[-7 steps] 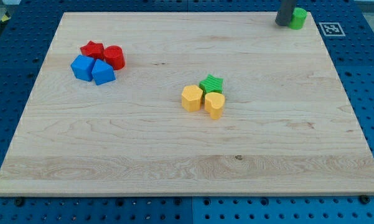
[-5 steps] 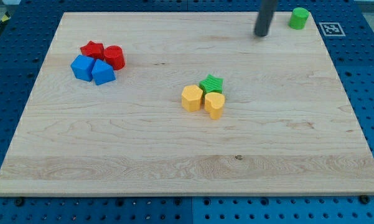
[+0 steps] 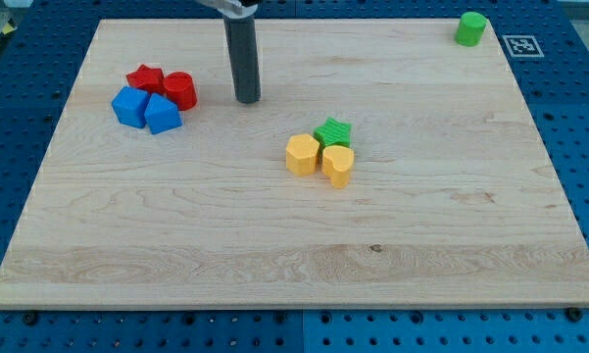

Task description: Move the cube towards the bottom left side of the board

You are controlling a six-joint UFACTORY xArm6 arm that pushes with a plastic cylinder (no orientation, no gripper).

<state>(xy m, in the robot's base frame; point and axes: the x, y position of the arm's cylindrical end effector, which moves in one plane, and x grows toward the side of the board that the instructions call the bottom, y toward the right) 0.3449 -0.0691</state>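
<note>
Wooden surface, blue cube at the view's upper left touching a second blue block, red star and red cylinder just behind, my tip near the cylinder's right, no end effector jaws to report, only a plain rod

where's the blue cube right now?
The blue cube sits in the view's upper left, touching the other blue block and just below the red star. My tip is off to its right, apart.

You have one view, looking down at an angle from beyond the board's bottom edge, far enough back to take in all four edges.
</note>
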